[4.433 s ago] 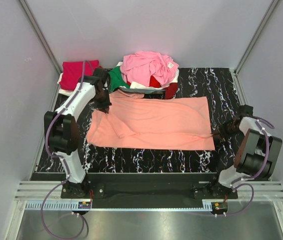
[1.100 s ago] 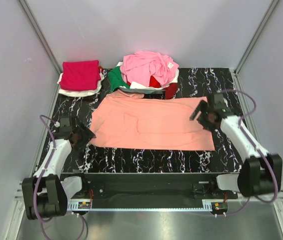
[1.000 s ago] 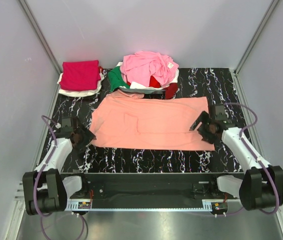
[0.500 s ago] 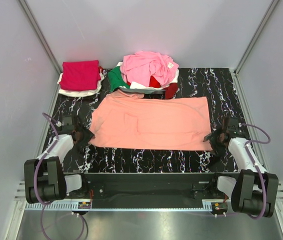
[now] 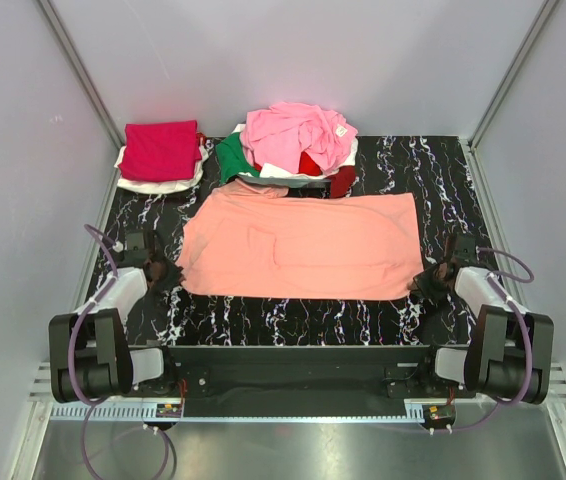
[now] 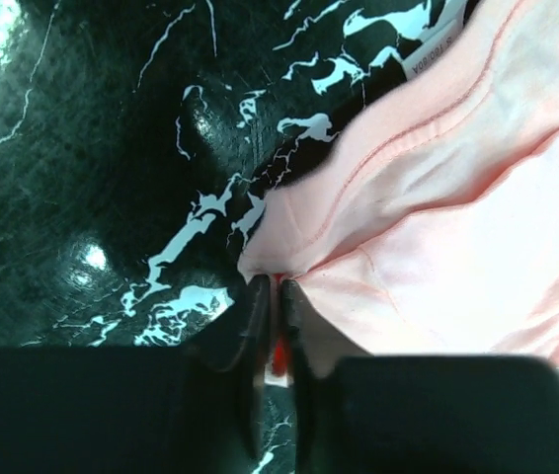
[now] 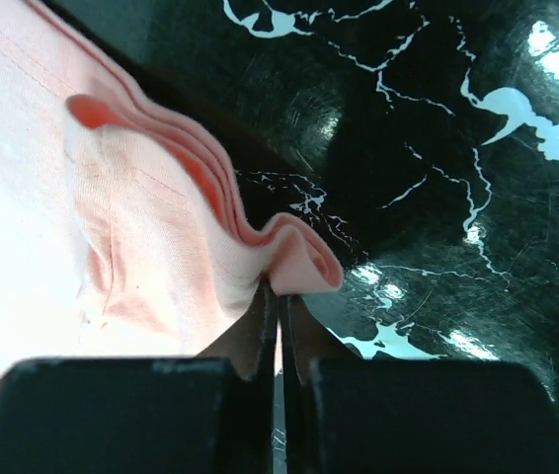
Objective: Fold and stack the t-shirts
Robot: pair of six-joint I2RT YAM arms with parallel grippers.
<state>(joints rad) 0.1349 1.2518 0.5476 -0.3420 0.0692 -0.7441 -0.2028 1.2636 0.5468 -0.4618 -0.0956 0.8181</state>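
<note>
The black marble-patterned mat (image 5: 293, 312) carries the salmon-orange t-shirt (image 5: 298, 245), partly folded and unmoved from half a second ago. Both arms have sunk lower since then. The left gripper (image 6: 272, 296) and right gripper (image 7: 278, 296) each pinch a puckered near corner.

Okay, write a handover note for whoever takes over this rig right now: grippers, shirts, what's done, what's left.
Left gripper: shut on the near left corner of the salmon-orange shirt.
Right gripper: shut on its near right corner.
That shirt lies partly folded on the mat.
Done: crimson shirt folded, on the far-left stack.
Left: finish folding this one, stack it, then work through the heap of pink, green, red and white shirts at the back.
</note>
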